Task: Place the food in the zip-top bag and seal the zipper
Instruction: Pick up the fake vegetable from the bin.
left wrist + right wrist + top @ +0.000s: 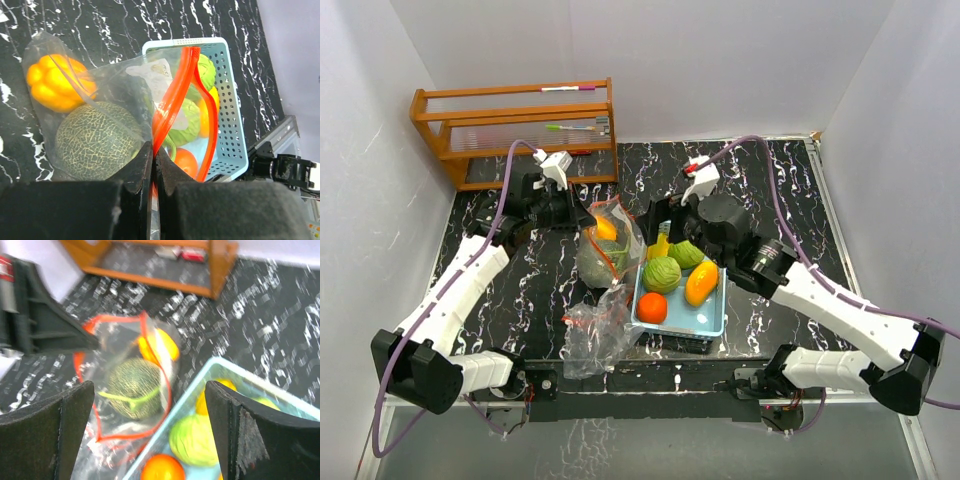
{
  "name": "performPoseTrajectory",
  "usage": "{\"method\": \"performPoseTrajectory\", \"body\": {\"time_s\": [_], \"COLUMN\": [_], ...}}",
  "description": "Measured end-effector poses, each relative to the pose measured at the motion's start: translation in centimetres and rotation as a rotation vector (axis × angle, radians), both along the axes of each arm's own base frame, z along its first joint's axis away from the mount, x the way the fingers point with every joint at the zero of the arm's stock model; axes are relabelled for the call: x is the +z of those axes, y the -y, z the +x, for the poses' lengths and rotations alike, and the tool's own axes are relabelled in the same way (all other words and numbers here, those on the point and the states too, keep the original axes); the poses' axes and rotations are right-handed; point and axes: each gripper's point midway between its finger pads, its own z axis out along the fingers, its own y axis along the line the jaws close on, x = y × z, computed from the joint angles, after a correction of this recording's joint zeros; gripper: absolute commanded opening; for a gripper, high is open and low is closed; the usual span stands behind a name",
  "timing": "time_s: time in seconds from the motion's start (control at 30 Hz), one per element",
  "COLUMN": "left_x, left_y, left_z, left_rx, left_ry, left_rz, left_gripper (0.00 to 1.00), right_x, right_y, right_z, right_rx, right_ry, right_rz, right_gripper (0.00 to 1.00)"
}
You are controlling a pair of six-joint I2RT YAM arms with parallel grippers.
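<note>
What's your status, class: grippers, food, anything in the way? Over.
Left gripper shut on zipper, bag open. Right gripper open, empty. Melon, one pepper bagged; two cabbages, orange in basket. No obstruction seen.

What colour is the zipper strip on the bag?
Red-orange zipper strip; clearest in the left wrist view.

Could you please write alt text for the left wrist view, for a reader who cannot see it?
The left gripper pinches the red zipper rim of a clear zip-top bag whose mouth gapes open. Inside lie a netted melon and a yellow-orange pepper; beyond it, a light-blue basket holds a green cabbage and an orange.
</note>
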Motion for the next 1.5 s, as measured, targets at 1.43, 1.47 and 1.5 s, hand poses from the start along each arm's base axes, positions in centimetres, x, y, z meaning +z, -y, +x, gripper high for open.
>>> {"method": "performPoseTrajectory", "body": {"time_s": [1.43,1.47,1.5], "left_x": [0.5,0.6,0.6], "left_y": [-2.3,-2.3,-2.2], "left_z": [1.5,1.5,1.5], "left_rx": [0.110,0.110,0.108], "left_ry": [0.051,0.052,0.052], "left_rz": [0.111,0.108,0.104], "left_gripper": [0.00,0.00,0.00], "right_x": [-26.5,-26.6,-26.7], "right_y": [0.9,1.0,1.1], "right_z": [-9.6,-9.6,-9.7], "right_rx": [-0.035,-0.039,-0.043], "right_ry": [-0.763,-0.764,-0.764], "right_rz": [-0.192,-0.192,-0.192], "right_gripper": [0.91,0.89,0.86]}}
